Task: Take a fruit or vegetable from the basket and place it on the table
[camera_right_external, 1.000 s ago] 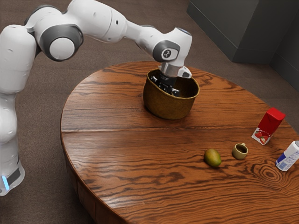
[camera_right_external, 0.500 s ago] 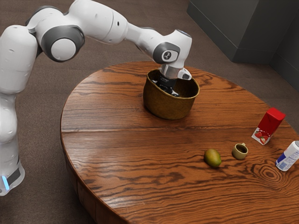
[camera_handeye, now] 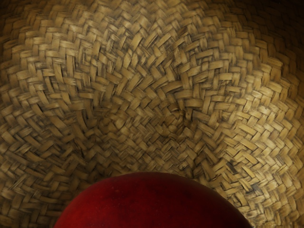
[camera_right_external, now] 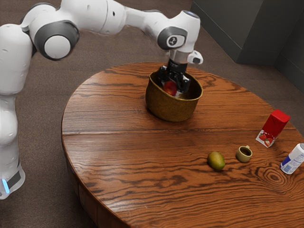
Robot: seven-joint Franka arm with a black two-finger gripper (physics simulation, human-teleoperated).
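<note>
In the exterior view, the arm (camera_right_external: pixel 95 16) comes in from the exterior view's left and reaches over the wooden table (camera_right_external: pixel 123 161), with the hand pointing down at the basket (camera_right_external: pixel 168 107). The black gripper (camera_right_external: pixel 172 87) is at the basket's mouth, its two fingers parted by about the width of the red fruit (camera_right_external: pixel 169 88) and closed on it from two sides. The fruit is held within the opening, behind the near rim as this view sees it, so it is not on the table. Well apart from the basket, toward the exterior view's lower right, a green and yellow fruit (camera_right_external: pixel 216 161) rests on the tabletop. Just beside it is a small tan cup (camera_right_external: pixel 244 154), upright, with a dark inside. Farther toward the exterior view's right stand a red and white carton (camera_right_external: pixel 273 127) with strawberries printed on it and a white and blue can (camera_right_external: pixel 292 159). In the wrist view, the rounded top of the red fruit shows close under the hand, with the basket's woven inside beyond and around it.
</note>
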